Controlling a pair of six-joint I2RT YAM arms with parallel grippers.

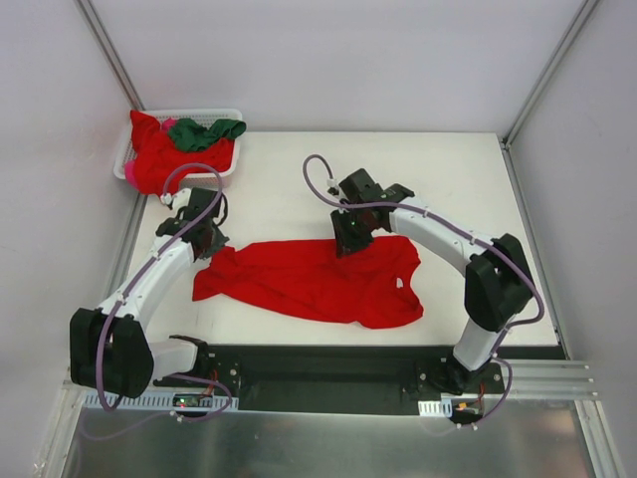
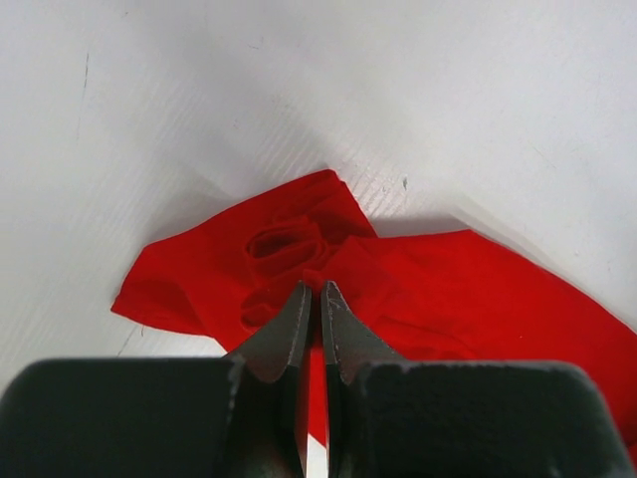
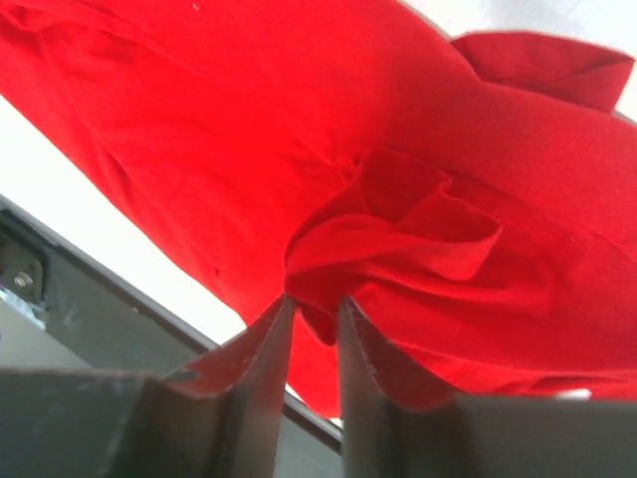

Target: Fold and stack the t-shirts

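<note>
Left jaws pressed together, right jaws narrowly parted

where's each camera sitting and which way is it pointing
Top external: above and behind the bases, looking down on the table, both arms, the basket.
Left wrist: on the left hand, facing the red t-shirt; its fingers show.
Right wrist: on the right hand, facing bunched red cloth; its fingers show.
All share the red t-shirt.

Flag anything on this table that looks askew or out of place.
The red t-shirt on the table lies crumpled and slanted, not flat. In the white basket, a red shirt spills over the near rim, with a green shirt bunched on top.
</note>
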